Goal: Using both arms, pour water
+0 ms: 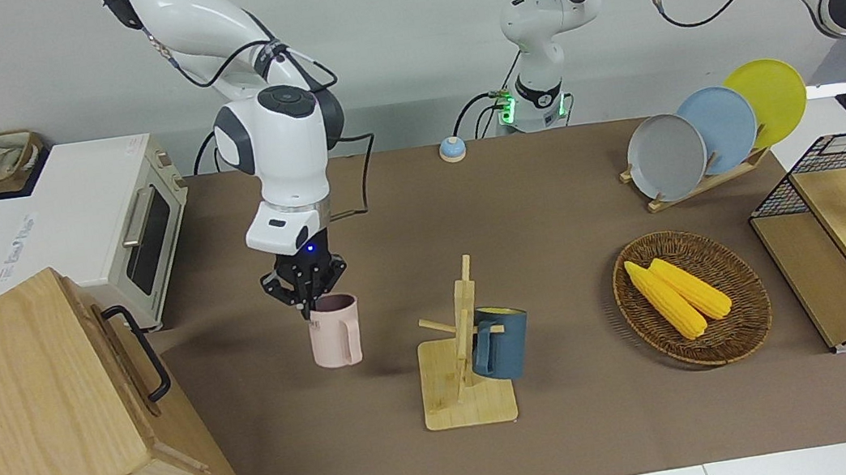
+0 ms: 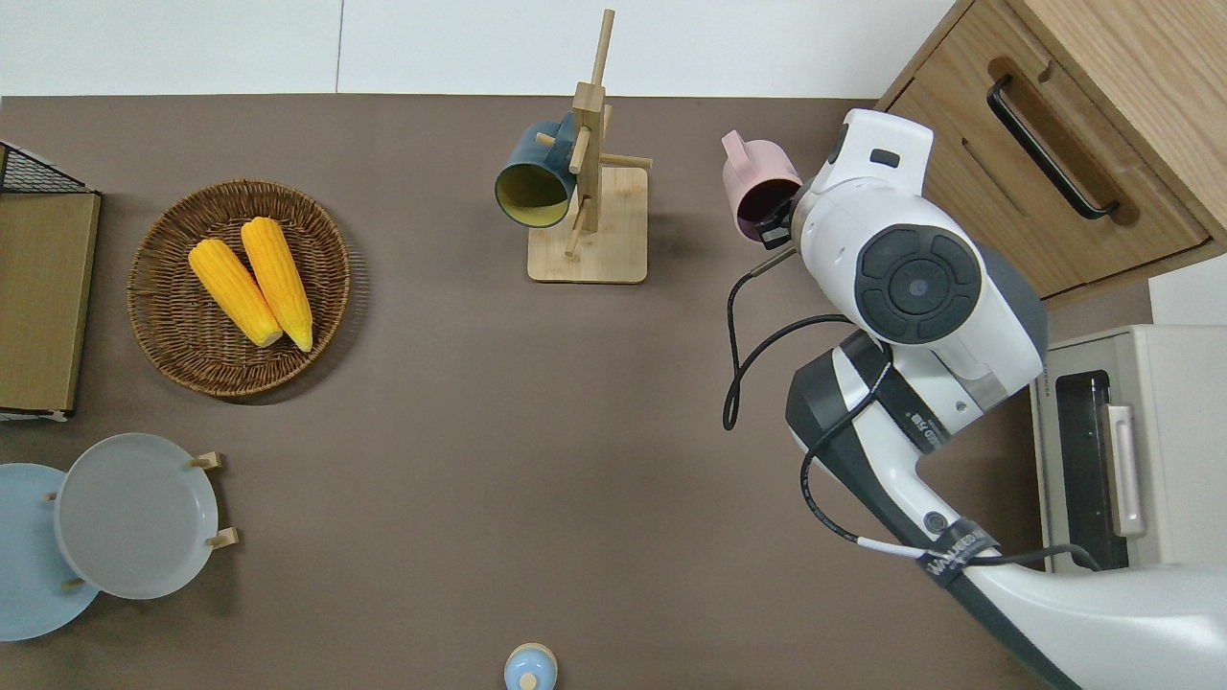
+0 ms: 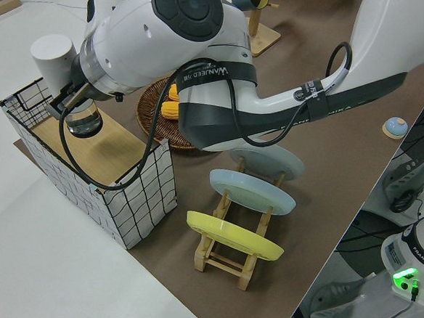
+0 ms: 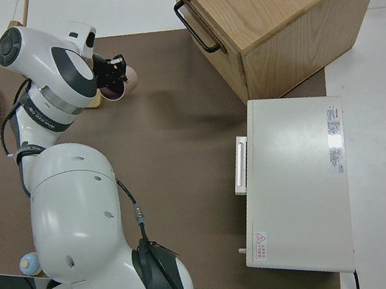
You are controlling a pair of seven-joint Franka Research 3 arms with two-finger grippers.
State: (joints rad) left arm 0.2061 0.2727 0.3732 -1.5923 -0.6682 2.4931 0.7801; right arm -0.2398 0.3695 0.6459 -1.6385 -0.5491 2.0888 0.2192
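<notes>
A pink mug (image 1: pixel 336 332) hangs from my right gripper above the brown table mat, beside the wooden mug rack (image 1: pixel 465 383) toward the right arm's end. My right gripper (image 1: pixel 308 305) is on the mug's rim on the side nearer the robots and is shut on the rim wall; the overhead view shows the pink mug (image 2: pixel 757 187) beside the right gripper (image 2: pixel 775 226). A dark blue mug (image 1: pixel 500 342) hangs on the rack. My left gripper (image 3: pixel 76 109) is over the wire basket (image 3: pixel 138 200), with a clear glass (image 3: pixel 86 123) held between its fingers. No water shows.
A wicker basket (image 1: pixel 740 347) holds two corn cobs. A plate rack (image 1: pixel 698 185) carries three plates. A wooden cabinet (image 1: pixel 34 452) and a white oven (image 1: pixel 135 226) stand at the right arm's end. A small blue bell (image 1: pixel 452 149) sits nearer the robots.
</notes>
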